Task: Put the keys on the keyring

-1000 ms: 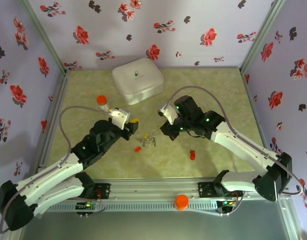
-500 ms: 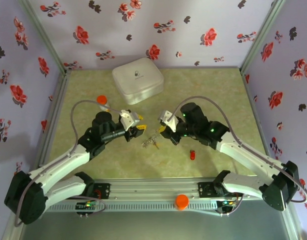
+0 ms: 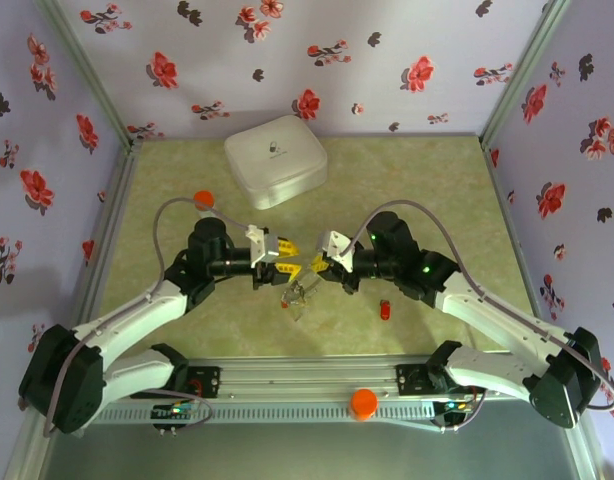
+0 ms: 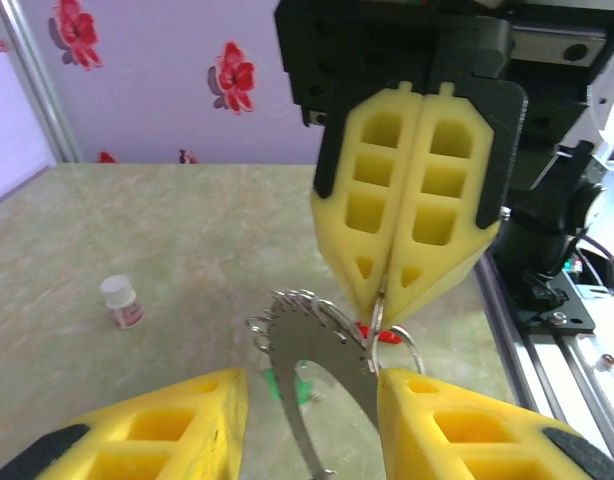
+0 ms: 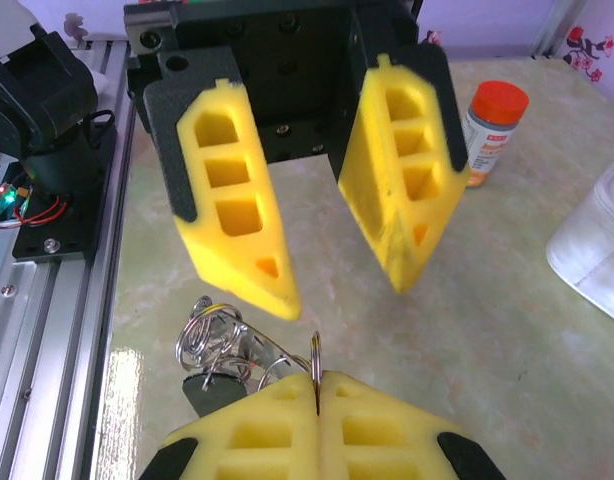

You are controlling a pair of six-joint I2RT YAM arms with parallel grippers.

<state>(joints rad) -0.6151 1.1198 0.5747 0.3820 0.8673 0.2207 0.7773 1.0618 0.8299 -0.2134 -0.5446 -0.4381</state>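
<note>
The keyring point(image 3: 299, 290) hangs above the table between my two grippers, a dark grey toothed metal arc point(image 4: 322, 350) with several small wire rings along it. My right gripper point(image 5: 317, 385) is shut on one small split ring of that bunch. It faces my left gripper point(image 4: 312, 420), which is open, with the arc passing between its fingers close to the right pad point(image 4: 427, 400). From above, the left gripper point(image 3: 287, 250) and right gripper point(image 3: 320, 264) are nearly tip to tip. A red key head point(image 4: 387, 336), a green one point(image 4: 285, 385) and a black one point(image 5: 212, 390) show by the bunch.
A white rounded case point(image 3: 275, 160) sits at the back, an orange-capped pill bottle point(image 3: 203, 200) behind the left arm. A small red item point(image 3: 386, 310) lies on the mat under the right arm. A white-capped vial point(image 4: 122, 302) stands farther off. The metal rail point(image 3: 317, 385) runs along the near edge.
Both grippers have swung in toward each other. The bunch of rings has stayed off the mat with the right gripper. The left jaws have narrowed a little.
</note>
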